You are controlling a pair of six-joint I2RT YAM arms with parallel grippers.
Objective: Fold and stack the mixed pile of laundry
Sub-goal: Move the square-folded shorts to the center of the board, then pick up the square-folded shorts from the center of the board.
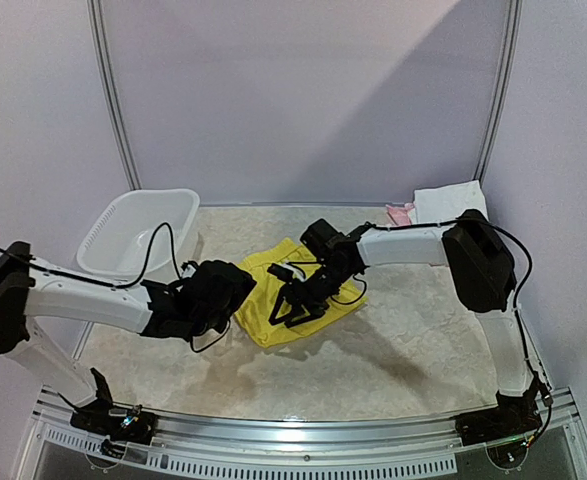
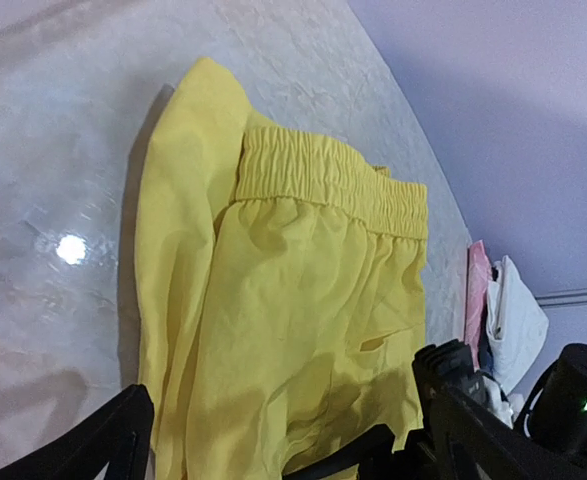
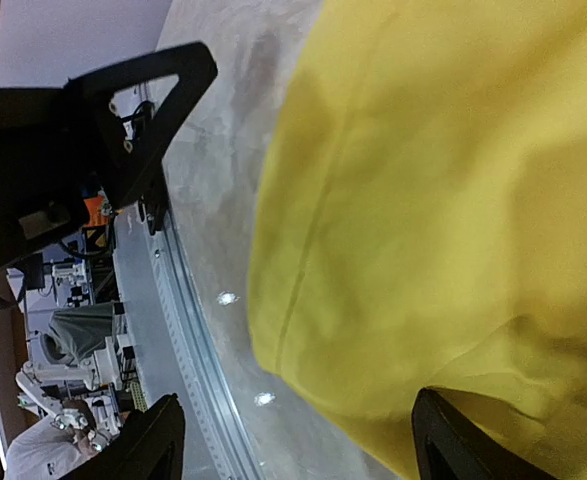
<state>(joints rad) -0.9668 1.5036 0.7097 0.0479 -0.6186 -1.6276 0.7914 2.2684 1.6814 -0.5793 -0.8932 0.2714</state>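
Yellow shorts (image 1: 259,312) lie flat mid-worktop (image 1: 413,345), partly folded. Your L gripper (image 2: 288,420): jaws wide apart, over the shorts' edge, nothing held. Your R gripper (image 3: 298,425): also spread wide, low over the shorts, nothing gripped. White folded cloth (image 1: 451,198) sits at far-right corner, well apart. White basket (image 1: 138,235) at far left.

The shorts (image 1: 258,312) lie on the table (image 1: 403,355). Behind them to the left stands the basket (image 1: 113,250); behind them to the right, well apart, lies the T-shirt (image 1: 448,200).
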